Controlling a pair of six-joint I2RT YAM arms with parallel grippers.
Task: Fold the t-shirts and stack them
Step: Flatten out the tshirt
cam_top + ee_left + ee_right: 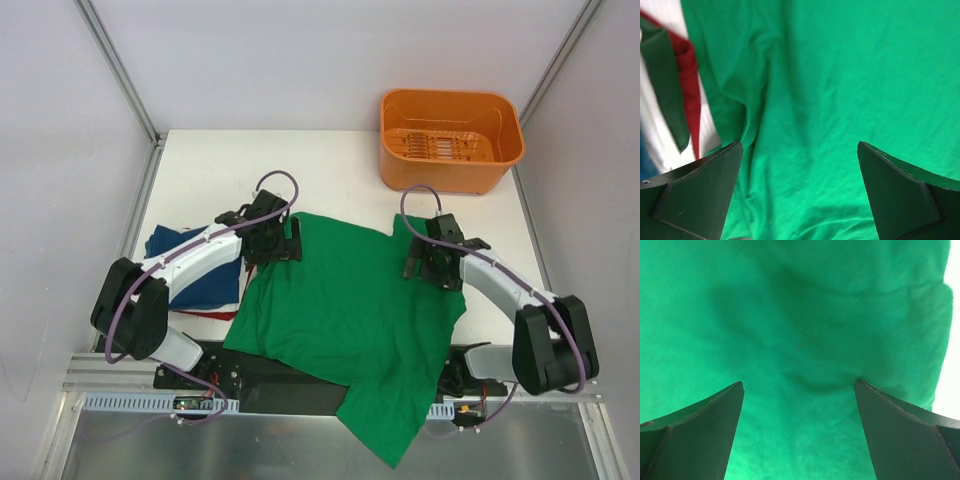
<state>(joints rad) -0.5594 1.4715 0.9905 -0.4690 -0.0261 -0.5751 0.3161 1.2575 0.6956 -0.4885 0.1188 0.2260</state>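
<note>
One green t-shirt (340,310) lay spread, one navy t-shirt (212,290) beside it. The left end effector (284,240) and right end effector (426,264) stood open.

The left arm (190,258) and right arm (505,282) have white shells, black joints and looping purple cables (280,173); fingers (700,195) are dark wedges.

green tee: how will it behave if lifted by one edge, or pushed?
Likely floppy: the green t-shirt drapes limply over the near edge of the table, and both wrist views show soft creases. Lifted at one point, it would probably sag and bunch. Pushed, it would probably wrinkle up rather than slide flat.
</note>
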